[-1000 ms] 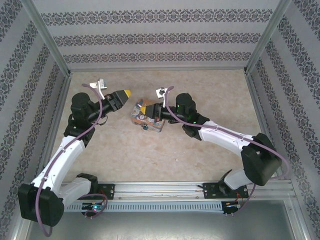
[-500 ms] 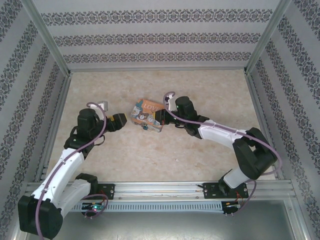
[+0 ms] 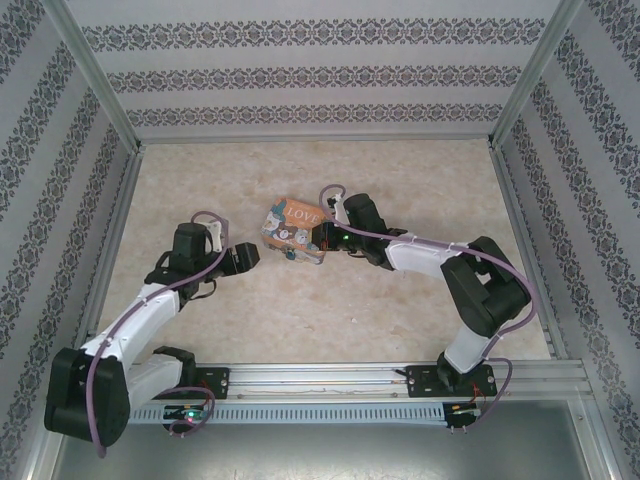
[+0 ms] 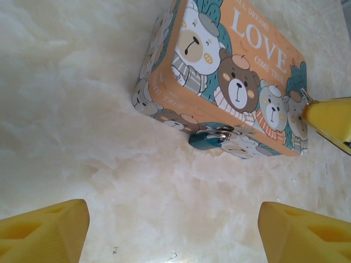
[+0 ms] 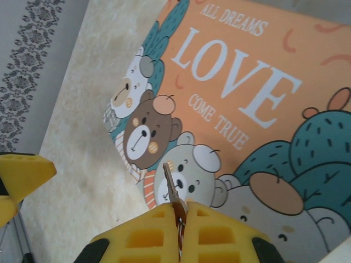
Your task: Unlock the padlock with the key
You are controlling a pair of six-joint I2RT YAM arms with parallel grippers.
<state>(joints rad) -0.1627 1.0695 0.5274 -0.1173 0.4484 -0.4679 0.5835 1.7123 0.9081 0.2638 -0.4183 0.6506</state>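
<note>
The tiny teal padlock (image 4: 210, 140) hangs on the front side of the orange cartoon "LOVE" box (image 4: 241, 60), its silver shackle through the clasp; from above the padlock (image 3: 290, 254) shows at the box's near edge. My left gripper (image 4: 174, 241) is open, low over the table, a short way to the left of the padlock, with nothing between its fingers. My right gripper (image 5: 181, 219) is shut on the small silver key (image 5: 170, 185), whose blade points out over the box lid near its corner. The right gripper's fingers (image 4: 330, 118) hover at the box's right end.
The box (image 3: 293, 228) lies mid-table on the pale marbled surface (image 3: 400, 310). Patterned walls and metal frame posts close the space on three sides. The left gripper (image 3: 243, 258) and right gripper (image 3: 320, 236) flank the box closely.
My left gripper came down and nearer, from the back left to low at the left of the box. My right arm dropped lower at the box's right end, still gripping the key.
</note>
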